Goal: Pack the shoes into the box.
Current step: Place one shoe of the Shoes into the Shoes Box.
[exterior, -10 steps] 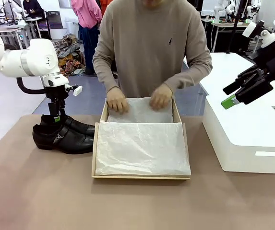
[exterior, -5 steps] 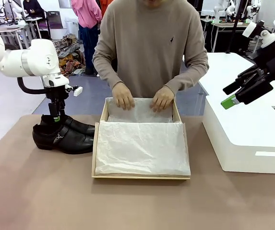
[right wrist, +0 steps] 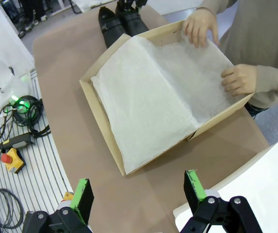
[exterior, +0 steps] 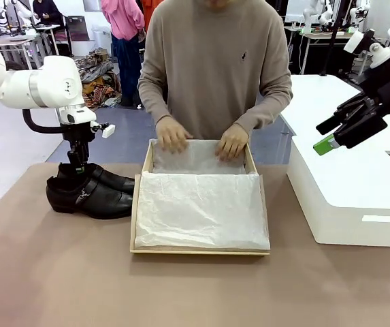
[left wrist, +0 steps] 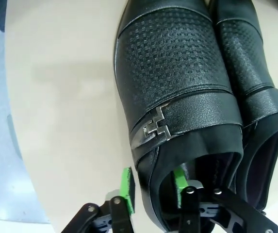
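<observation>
left pincer (left wrist: 153, 183) astride shoe (left wrist: 177, 87) collar edge; table (left wrist: 66, 97) free alongside.

Shoes (exterior: 91, 194) side by side on table (exterior: 52, 279), left of box (exterior: 135, 218) | paper (exterior: 201, 211) inside box | person's hands (exterior: 171, 134) on paper at box's far end | larger box (exterior: 344, 197) to the right of box

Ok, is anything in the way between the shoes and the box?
Nothing on the table lies between the shoes and the box; only its low side wall must be cleared. Inside, the person's hands rest on the tissue paper at the far end.
</observation>
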Tool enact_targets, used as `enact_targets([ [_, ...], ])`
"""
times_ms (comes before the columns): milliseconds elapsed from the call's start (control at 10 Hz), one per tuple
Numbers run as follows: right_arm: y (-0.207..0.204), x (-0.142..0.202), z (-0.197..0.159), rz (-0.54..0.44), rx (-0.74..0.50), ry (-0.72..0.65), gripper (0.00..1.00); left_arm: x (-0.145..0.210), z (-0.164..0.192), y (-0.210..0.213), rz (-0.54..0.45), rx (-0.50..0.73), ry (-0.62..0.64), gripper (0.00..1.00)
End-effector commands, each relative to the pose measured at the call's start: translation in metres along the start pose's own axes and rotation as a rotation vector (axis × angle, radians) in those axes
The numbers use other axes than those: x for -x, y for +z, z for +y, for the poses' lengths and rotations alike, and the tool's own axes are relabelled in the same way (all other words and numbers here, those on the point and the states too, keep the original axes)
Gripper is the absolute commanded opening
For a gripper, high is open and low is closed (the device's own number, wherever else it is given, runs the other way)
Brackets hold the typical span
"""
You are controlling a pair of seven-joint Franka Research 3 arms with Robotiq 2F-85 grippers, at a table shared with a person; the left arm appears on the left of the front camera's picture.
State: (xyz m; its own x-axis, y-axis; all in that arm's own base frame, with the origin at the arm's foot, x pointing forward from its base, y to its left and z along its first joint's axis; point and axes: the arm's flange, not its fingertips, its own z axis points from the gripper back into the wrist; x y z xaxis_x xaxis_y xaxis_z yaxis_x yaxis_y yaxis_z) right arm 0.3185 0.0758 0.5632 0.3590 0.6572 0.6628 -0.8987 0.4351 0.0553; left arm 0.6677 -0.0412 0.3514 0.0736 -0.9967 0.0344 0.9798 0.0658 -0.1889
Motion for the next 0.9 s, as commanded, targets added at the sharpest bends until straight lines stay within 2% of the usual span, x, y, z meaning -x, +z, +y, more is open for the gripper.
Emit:
enact_targets([
  [0,-0.001,-0.002,0.0,-0.023,-0.016,0.008,1.0,0.003,0.003,0.0,0.016,0.006,0.003,0.0],
  [500,-0.001,-0.002,0.0,-0.023,-0.016,0.008,1.0,0.005,0.002,0.001,0.024,0.008,0.007,0.0],
  [800,-0.001,-0.002,0.0,-0.023,-0.016,0.008,1.0,0.016,0.004,0.011,0.041,-0.055,0.057,0.0],
])
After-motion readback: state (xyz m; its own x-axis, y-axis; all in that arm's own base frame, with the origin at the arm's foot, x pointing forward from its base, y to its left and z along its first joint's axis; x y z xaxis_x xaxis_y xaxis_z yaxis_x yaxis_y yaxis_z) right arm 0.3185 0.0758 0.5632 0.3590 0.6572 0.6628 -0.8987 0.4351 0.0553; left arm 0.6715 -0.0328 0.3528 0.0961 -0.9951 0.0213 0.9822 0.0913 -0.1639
